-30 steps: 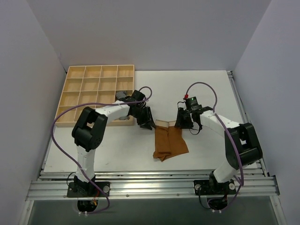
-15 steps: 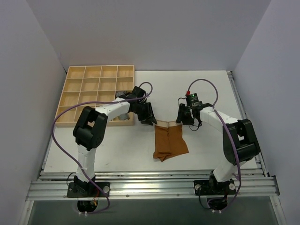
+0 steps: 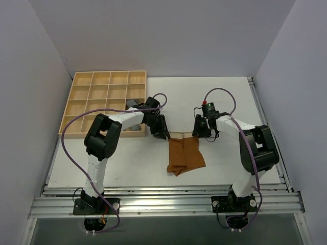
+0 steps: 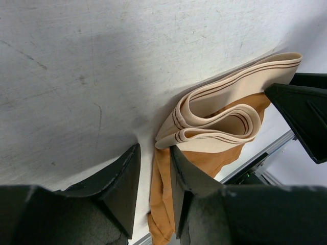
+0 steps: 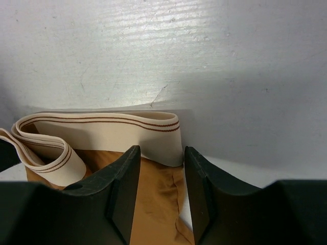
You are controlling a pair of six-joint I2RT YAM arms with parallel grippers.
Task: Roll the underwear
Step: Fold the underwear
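Top external view: half-spread left gripper (image 3: 164, 136) and right gripper (image 3: 200, 134) straddle band (image 3: 180, 136) corners, judged firmest hold on limp, light underwear (image 3: 186, 155)

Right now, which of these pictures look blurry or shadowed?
Left wrist view: black jaws near the lens are blurred, the caramel-brown fabric underwear is sharp, shadow darkens the white table beside it. Right wrist view: likewise blurred jaws, shadow at right. Top view: evenly lit, sharp.
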